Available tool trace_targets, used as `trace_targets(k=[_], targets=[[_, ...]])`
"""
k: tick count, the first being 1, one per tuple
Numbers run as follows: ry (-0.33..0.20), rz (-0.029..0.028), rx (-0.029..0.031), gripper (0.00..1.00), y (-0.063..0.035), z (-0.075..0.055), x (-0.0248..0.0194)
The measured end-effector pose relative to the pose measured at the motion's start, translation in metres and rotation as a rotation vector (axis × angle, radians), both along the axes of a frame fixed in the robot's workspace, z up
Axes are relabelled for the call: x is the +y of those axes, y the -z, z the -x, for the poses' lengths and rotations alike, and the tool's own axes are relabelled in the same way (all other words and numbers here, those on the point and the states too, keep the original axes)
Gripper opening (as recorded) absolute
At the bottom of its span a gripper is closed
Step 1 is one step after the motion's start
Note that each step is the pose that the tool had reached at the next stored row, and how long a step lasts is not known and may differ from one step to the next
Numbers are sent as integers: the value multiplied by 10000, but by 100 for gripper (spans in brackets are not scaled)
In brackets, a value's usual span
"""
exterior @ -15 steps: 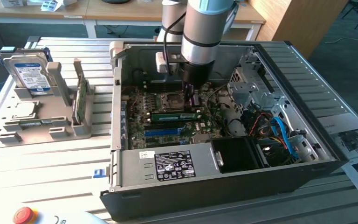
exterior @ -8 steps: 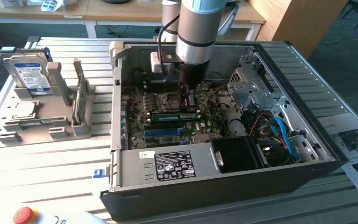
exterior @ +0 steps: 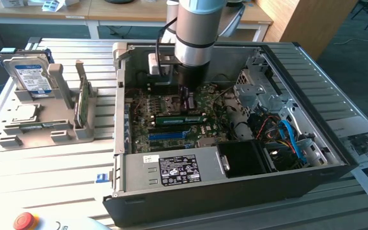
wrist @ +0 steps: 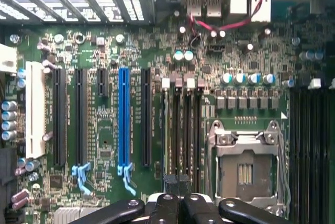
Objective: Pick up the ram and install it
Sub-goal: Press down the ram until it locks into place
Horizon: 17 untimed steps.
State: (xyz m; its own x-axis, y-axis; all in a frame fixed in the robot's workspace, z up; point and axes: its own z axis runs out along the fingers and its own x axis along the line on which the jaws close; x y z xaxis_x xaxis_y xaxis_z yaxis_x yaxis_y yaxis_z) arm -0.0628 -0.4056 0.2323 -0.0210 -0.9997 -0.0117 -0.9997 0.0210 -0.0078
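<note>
The ram (exterior: 178,119) is a narrow green stick with a white label. It stands on edge in a slot of the motherboard (exterior: 147,125), inside the open computer case (exterior: 235,189). My gripper (exterior: 187,103) points straight down into the case, just behind and above the stick. Whether it touches the stick I cannot tell. In the wrist view the gripper (wrist: 178,185) is shut, its black fingertips pressed together with nothing between them. They hang over one end of the row of long memory slots (wrist: 184,130), beside the silver processor socket (wrist: 246,166).
A grey rack (exterior: 43,132) on the exterior view's left holds a hard drive (exterior: 29,73), a taller green card (exterior: 82,101) and small parts. Inside the case are a grey power supply (exterior: 178,170), blue cables (exterior: 289,136) and a metal drive cage (exterior: 260,93). A red button (exterior: 25,220) sits near the front.
</note>
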Motion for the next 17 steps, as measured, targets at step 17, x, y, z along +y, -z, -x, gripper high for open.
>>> trace_targets(k=[17], targets=[[1, 0, 1, 10, 0, 130, -14]])
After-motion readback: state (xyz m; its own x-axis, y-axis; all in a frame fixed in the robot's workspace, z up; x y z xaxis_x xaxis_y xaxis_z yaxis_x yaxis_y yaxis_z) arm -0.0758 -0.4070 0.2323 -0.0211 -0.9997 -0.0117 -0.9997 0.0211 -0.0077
